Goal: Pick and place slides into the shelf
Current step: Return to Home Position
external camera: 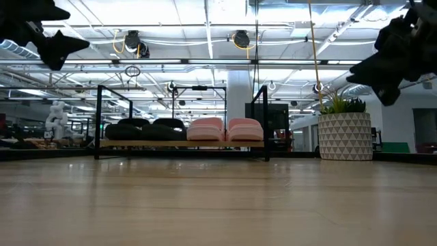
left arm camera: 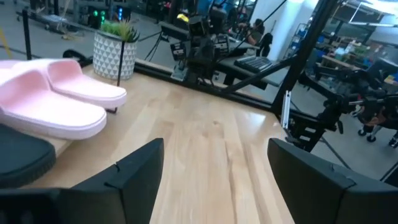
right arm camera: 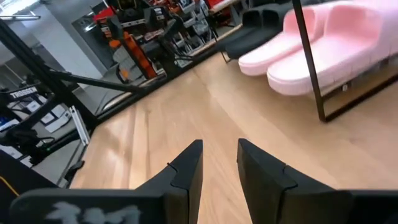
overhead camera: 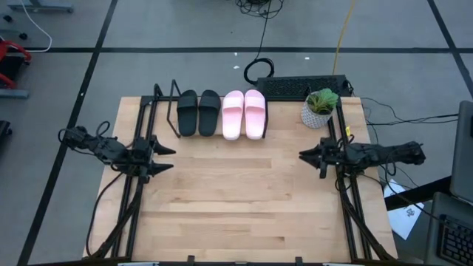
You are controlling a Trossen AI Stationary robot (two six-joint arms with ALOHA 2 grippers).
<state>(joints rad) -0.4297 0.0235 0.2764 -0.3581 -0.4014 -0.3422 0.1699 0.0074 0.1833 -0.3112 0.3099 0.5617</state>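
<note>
On the shelf (external camera: 136,144), all four slides (overhead camera: 233,114) sit side by side. My left gripper (overhead camera: 172,159) hangs empty, fingers wide apart; my right gripper (overhead camera: 306,157) too, fingers barely apart. I'd draw both arms back smoothly, well clear of the shelf.

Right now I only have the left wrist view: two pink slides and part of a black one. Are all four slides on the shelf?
Observer: Yes. From above, two black slides lie beside the two pink slides in one row on the shelf.
Operator: Where is my left end effector?
Observer: Left end effector hangs open over the table, on its left side, apart from the shelf.
Operator: And the right one?
Observer: Right end effector is over the right side, fingers narrowly apart, empty.
</note>
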